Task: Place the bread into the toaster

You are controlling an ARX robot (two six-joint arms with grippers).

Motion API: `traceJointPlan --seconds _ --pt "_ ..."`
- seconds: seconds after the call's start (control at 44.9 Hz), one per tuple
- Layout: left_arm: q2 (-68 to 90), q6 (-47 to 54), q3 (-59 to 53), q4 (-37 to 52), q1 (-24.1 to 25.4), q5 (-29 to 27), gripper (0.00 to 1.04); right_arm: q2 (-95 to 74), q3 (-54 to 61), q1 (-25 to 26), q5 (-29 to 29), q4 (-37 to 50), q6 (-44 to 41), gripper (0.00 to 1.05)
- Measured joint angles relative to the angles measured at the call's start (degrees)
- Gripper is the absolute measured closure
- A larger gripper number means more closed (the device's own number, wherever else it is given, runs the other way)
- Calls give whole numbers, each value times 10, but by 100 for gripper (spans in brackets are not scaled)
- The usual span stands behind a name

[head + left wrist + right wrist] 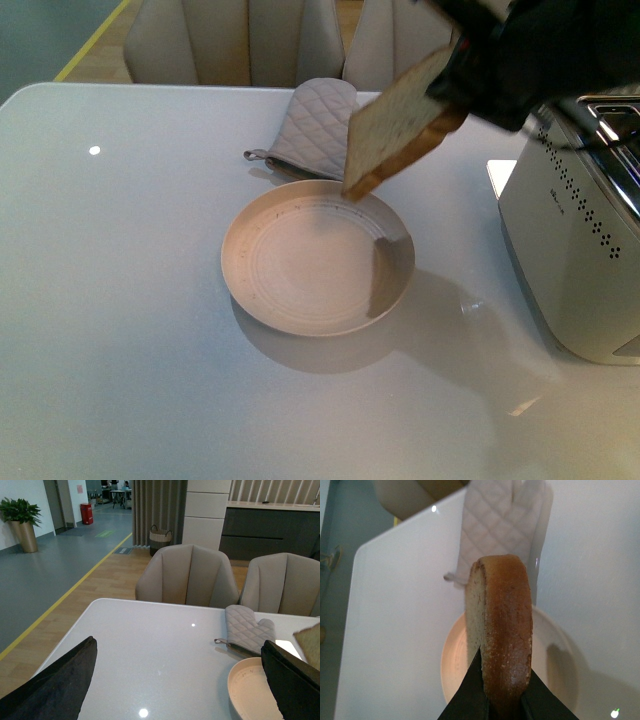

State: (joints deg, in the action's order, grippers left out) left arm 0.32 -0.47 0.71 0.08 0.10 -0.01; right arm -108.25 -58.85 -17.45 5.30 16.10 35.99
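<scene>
The bread (395, 125), a tan speckled slice with a brown crust, hangs tilted in the air above the far rim of the empty beige plate (262, 290). My right gripper (455, 80) is shut on its upper end. In the right wrist view the bread (500, 630) shows edge-on between the two dark fingers, my right gripper (503, 690) pinching it over the plate (455, 665). The white toaster (575, 260) with black dots and chrome top stands at the right. My left gripper (180, 680) is open and empty, fingers (55, 685) wide apart over the table, left of the plate (247, 687).
A grey quilted oven mitt (310, 125) lies behind the plate, also seen in the left wrist view (247, 630) and the right wrist view (495, 525). Beige chairs (187, 575) stand behind the white table (120, 300).
</scene>
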Motion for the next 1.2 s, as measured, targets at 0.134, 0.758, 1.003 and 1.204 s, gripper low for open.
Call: traceJointPlan --seconds 0.134,0.758,1.003,1.204 --pt "0 0 0 0 0 0 7 110 -15 33 -42 -47 -100 101" --pt "0 0 0 0 0 0 7 276 -45 174 -102 -250 -436 101" --pt "0 0 0 0 0 0 7 274 -8 167 -120 -251 -434 101" --pt "0 0 0 0 0 0 7 256 9 155 -140 -242 -433 101"
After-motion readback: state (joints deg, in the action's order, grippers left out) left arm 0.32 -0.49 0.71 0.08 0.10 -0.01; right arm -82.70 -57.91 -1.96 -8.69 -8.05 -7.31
